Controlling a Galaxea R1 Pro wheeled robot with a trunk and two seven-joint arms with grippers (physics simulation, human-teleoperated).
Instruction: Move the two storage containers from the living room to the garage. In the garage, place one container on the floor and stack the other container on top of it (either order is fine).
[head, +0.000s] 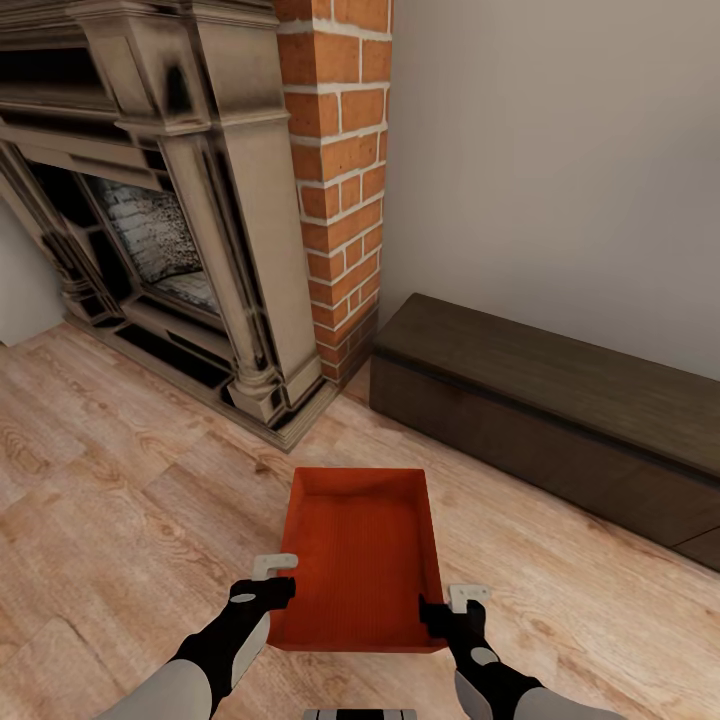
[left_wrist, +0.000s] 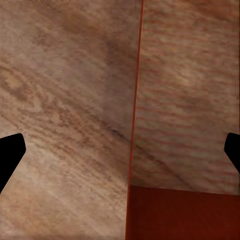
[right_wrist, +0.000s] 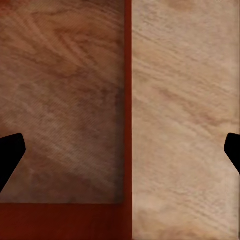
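Hands (head: 275, 580) (head: 455, 605) flank container (head: 360, 555), wood floor (head: 120, 520).

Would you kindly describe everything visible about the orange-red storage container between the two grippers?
The storage container is an orange-red, rectangular, open-topped tray with thin low walls and a faintly ribbed bottom, empty inside. It sits level over the light wood-plank floor, its long axis pointing away from the robot toward the fireplace. The left gripper straddles its left wall and the right gripper its right wall, near the closest corners. Whether it rests on the floor or is lifted cannot be told.
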